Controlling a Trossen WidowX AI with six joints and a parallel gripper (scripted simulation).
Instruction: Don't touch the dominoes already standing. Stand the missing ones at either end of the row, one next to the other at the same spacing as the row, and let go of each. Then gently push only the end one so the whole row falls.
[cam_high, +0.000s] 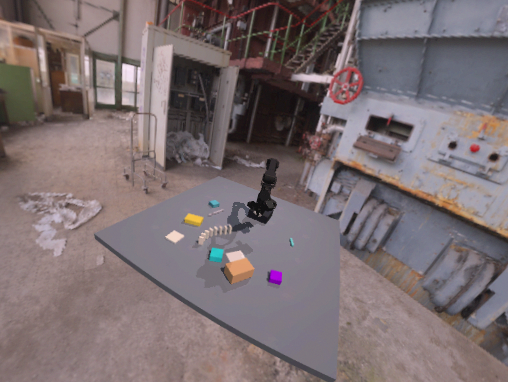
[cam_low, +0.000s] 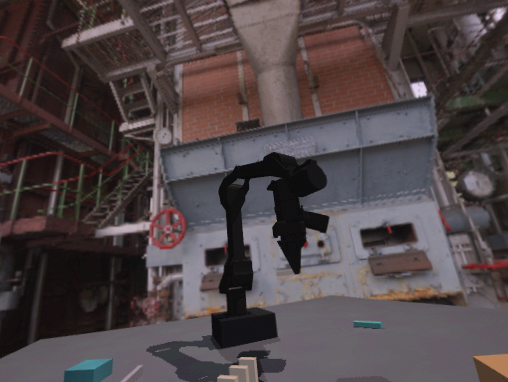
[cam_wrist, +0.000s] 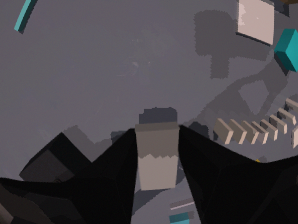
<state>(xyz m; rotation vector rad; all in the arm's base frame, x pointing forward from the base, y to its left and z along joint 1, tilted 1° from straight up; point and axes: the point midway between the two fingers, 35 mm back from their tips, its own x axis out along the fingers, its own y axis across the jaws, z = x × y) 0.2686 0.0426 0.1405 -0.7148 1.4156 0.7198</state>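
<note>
My gripper (cam_wrist: 156, 133) (cam_low: 298, 272) is shut on a beige domino (cam_wrist: 157, 167) and holds it raised well above the table. In the wrist view the domino's broad face shows between the two fingertips. A curved row of several beige dominoes (cam_high: 201, 239) (cam_wrist: 223, 131) stands upright on the table, to the right of the gripper in the wrist view. The near part of that row (cam_low: 239, 373) shows at the bottom edge of the exterior view. The gripper is apart from the row. In the top view the held domino cannot be made out.
A cyan block (cam_high: 216, 255), a pale flat tile (cam_high: 235, 256), an orange block (cam_high: 239, 271) and a purple cube (cam_high: 275, 277) lie in front of the row. A yellow block (cam_high: 193, 220), another pale tile (cam_high: 175, 236), a teal block (cam_high: 214, 203) and a teal stick (cam_high: 291, 242) lie around.
</note>
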